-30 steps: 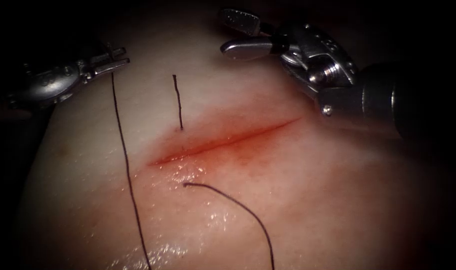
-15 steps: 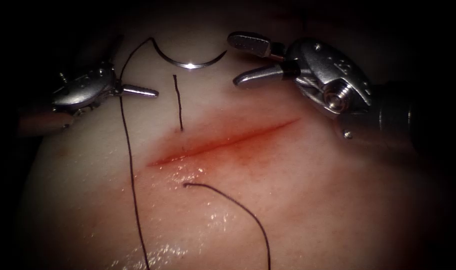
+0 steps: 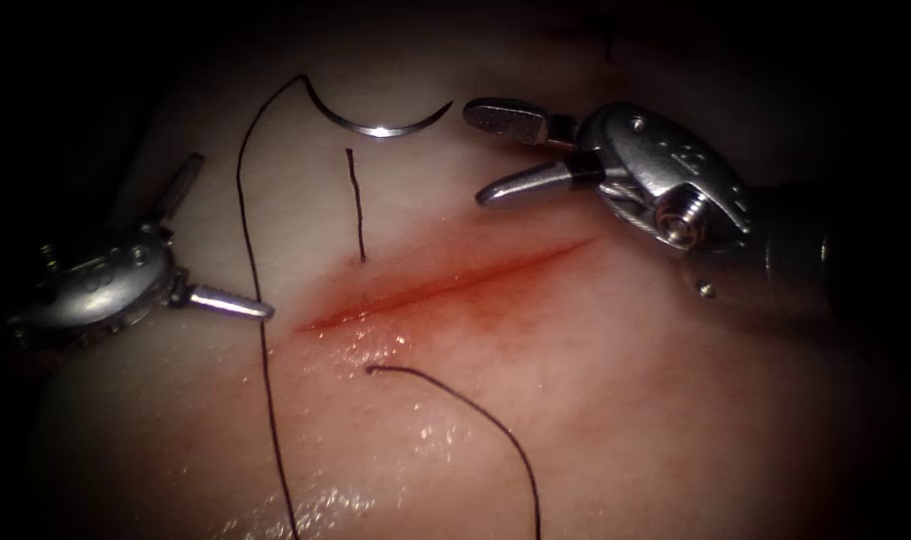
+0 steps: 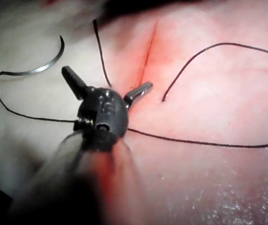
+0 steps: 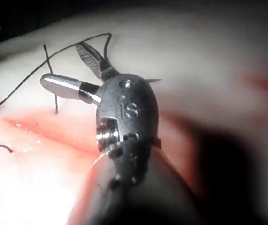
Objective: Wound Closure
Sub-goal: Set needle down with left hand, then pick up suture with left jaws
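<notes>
The curved needle [image 3: 380, 125] lies loose on the tissue [image 3: 625, 400] beyond the cut [image 3: 445, 285], up and to its left, and is not in the tissue. Its thread [image 3: 247, 250] trails from its left end down the tissue. My left tool [image 3: 233, 235] stands open left of the cut, astride that thread, holding nothing. My right tool [image 3: 475, 152] is open just right of the needle's tip, also holding nothing. The left wrist view shows the left tool [image 4: 106, 78] open beside the needle [image 4: 40, 69]. The right wrist view shows the right tool [image 5: 61, 63] open.
A short thread end [image 3: 355, 205] stands out of the tissue above the cut's left part. Another strand [image 3: 475, 410] leaves the tissue below the cut and curves toward the front. Red fluid [image 3: 495, 310] stains the tissue around the cut.
The left tool was shut at the upper left with the thread hanging from it. It has opened and dropped down-left, and the needle now lies on the tissue. The right tool moved slightly down.
</notes>
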`<state>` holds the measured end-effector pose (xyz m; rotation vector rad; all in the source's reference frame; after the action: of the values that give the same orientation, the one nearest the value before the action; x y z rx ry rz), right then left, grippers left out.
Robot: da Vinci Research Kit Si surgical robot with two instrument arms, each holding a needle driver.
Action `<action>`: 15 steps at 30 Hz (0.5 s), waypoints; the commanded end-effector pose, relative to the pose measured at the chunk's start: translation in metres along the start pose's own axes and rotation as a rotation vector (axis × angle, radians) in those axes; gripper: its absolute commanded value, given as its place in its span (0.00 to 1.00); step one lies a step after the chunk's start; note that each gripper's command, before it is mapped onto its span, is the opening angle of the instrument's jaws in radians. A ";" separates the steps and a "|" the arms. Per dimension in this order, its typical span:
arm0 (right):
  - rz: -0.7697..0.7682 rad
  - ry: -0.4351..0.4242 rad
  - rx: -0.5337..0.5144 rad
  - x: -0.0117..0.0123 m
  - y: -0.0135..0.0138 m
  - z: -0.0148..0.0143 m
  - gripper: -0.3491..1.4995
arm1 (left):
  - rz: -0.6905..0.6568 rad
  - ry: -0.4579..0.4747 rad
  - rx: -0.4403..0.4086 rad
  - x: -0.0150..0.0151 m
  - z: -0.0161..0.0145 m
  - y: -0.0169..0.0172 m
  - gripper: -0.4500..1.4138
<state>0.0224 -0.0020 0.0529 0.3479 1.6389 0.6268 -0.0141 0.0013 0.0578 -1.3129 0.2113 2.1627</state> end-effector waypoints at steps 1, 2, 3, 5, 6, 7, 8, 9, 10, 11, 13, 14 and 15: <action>-0.001 0.002 0.002 -0.0003 0.0004 0.0006 0.83 | 0.038 0.021 -0.021 0.0003 0.0006 0.0012 0.63; 0.000 0.002 0.002 -0.0003 0.0005 0.0005 0.83 | 0.081 0.044 -0.045 0.0008 0.0004 0.0024 0.54; 0.000 0.002 0.002 -0.0003 0.0005 0.0005 0.83 | 0.148 0.072 -0.071 0.0012 0.0003 0.0035 0.45; 0.000 0.001 0.001 -0.0003 0.0007 0.0005 0.83 | 0.289 0.113 -0.126 0.0020 0.0005 0.0062 0.39; 0.000 0.001 0.001 -0.0003 0.0007 0.0005 0.83 | 0.345 0.115 -0.132 0.0023 0.0007 0.0075 0.39; 0.000 0.001 0.001 -0.0003 0.0008 0.0005 0.83 | 0.413 0.114 -0.148 0.0025 0.0010 0.0089 0.38; 0.000 0.001 0.000 -0.0003 0.0008 0.0005 0.83 | 0.464 0.115 -0.161 0.0027 0.0013 0.0099 0.38; -0.001 0.001 0.000 -0.0003 0.0008 0.0005 0.83 | 0.514 0.116 -0.174 0.0028 0.0017 0.0109 0.39; -0.001 0.001 0.000 -0.0003 0.0008 0.0005 0.83 | 0.560 0.121 -0.188 0.0029 0.0023 0.0119 0.39; -0.001 0.001 0.000 -0.0004 0.0009 0.0004 0.83 | 0.599 0.126 -0.198 0.0029 0.0027 0.0126 0.39; -0.001 0.001 0.001 -0.0004 0.0008 0.0004 0.83 | 0.671 0.145 -0.222 0.0027 0.0039 0.0138 0.40; -0.001 0.001 0.001 -0.0004 0.0008 0.0004 0.83 | 0.698 0.155 -0.233 0.0026 0.0043 0.0143 0.40; -0.002 0.001 0.002 -0.0004 0.0008 0.0004 0.83 | 0.712 0.164 -0.246 0.0025 0.0047 0.0146 0.40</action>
<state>0.0219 -0.0017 0.0533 0.3478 1.6379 0.6263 -0.0271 -0.0081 0.0556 -1.7915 0.5764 2.7464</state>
